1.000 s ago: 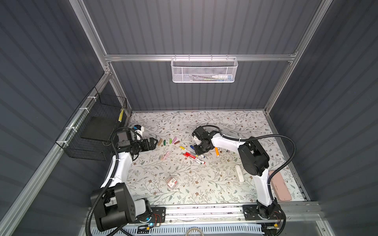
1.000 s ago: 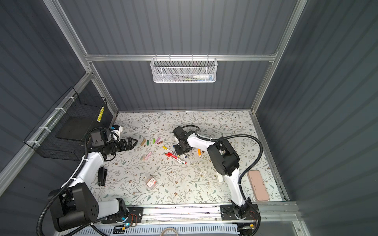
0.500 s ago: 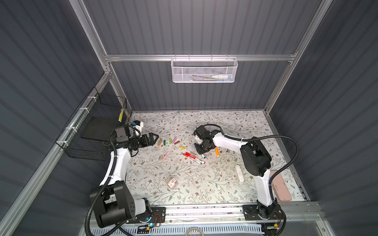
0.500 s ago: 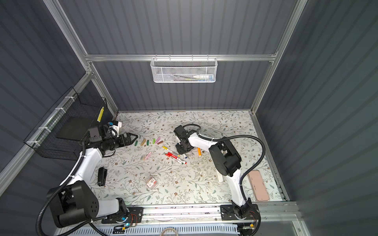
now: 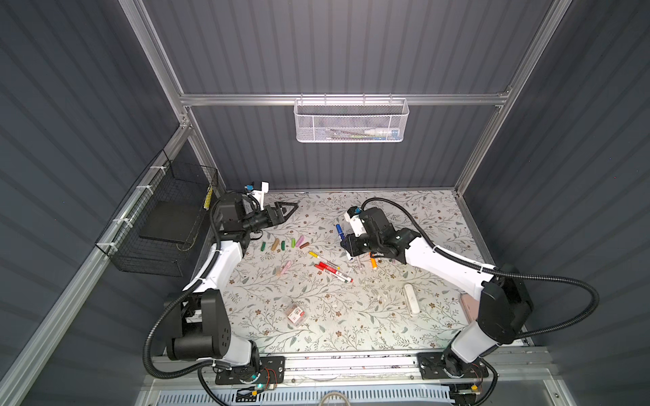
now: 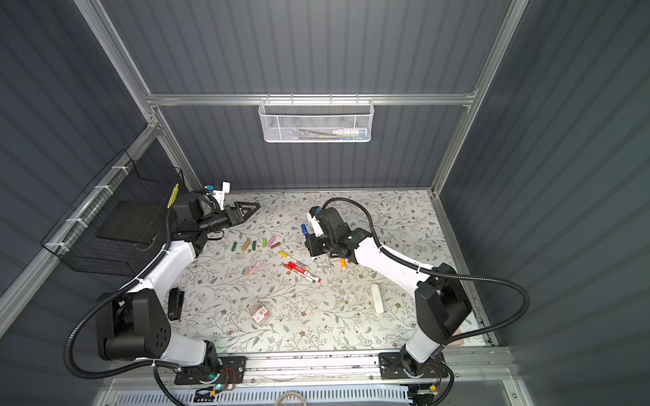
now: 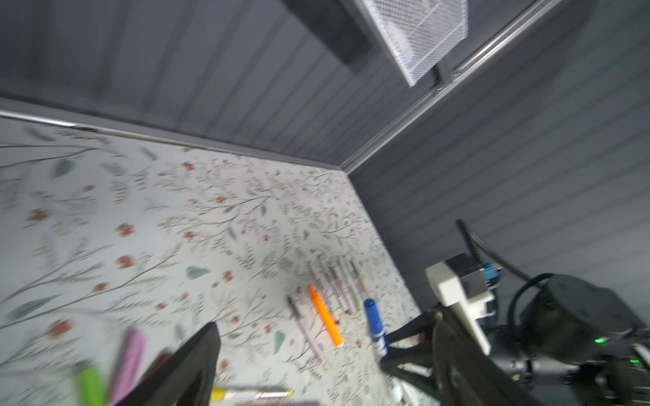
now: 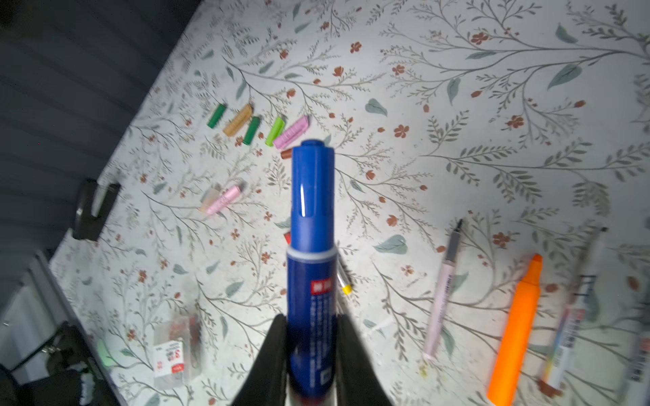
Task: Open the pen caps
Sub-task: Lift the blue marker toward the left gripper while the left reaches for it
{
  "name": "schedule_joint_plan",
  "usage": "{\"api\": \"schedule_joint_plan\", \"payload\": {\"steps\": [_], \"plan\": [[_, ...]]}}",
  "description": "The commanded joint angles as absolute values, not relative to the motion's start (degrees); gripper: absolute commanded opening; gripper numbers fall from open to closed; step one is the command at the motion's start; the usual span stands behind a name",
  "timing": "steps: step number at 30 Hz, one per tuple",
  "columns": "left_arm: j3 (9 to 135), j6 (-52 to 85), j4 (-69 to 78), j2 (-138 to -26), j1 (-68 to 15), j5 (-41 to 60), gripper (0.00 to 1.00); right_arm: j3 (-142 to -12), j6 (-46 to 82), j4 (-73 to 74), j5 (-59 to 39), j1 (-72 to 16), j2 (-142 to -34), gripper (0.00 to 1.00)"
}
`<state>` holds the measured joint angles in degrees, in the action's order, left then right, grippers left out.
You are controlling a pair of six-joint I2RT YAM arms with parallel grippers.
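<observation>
— While the right gripper (image 8: 311, 330) has its fingers clamped on the barrel of the blue marker (image 8: 309, 281), where is the cap we want?

— On the marker's free end. The blue cap (image 8: 312, 182) is fully seated and held above the worktop (image 5: 351, 316), just toward 12 o'clock from the middle in a top view. The loose caps (image 5: 285, 243) lie in a row at about 10 o'clock, already off their pens.

— And the left gripper (image 5: 288, 211)?

— Its fingers are spread wide and hold nothing. It hovers near 11 o'clock, well apart from the cap.

— So how should the pull go?

— I'd bring the left fingers in along the marker's own axis and close only on the cap, beyond the pale ring where cap meets barrel. Pinching across that seam would likely lock the two together. Then pull straight off along the axis with the right arm steady, because a sideways tug could twist the barrel in the right fingers.

— Any hazards?

— The orange highlighter (image 5: 374, 263) and an uncapped pen (image 8: 441, 298) lie near the right gripper, at about 4 o'clock from the cap. Keep both arms high enough not to sweep them.
</observation>
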<state>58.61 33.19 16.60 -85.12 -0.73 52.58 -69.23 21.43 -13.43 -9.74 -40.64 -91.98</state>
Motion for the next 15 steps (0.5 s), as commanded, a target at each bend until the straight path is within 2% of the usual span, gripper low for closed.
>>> {"api": "schedule_joint_plan", "payload": {"steps": [1, 6, 11, 15], "plan": [[53.56, 43.02, 35.87, -86.0, -4.5, 58.7, 0.92, -63.09, 30.21, 1.8, -15.16, -40.61, -89.01, 0.07], [55.77, 33.81, 24.13, -87.58, -9.06, 58.41, 0.86, -55.84, 39.34, 18.78, -18.63, -41.05, -87.36, 0.06], [54.95, 33.84, 26.25, -88.82, -11.62, 58.86, 0.84, -56.08, 41.47, 23.65, -22.18, -42.36, -89.38, 0.06], [54.93, 40.07, 31.79, -91.5, -11.95, 58.65, 0.83, -57.72, 40.57, 23.03, -22.61, -43.49, -91.09, 0.06]]}}
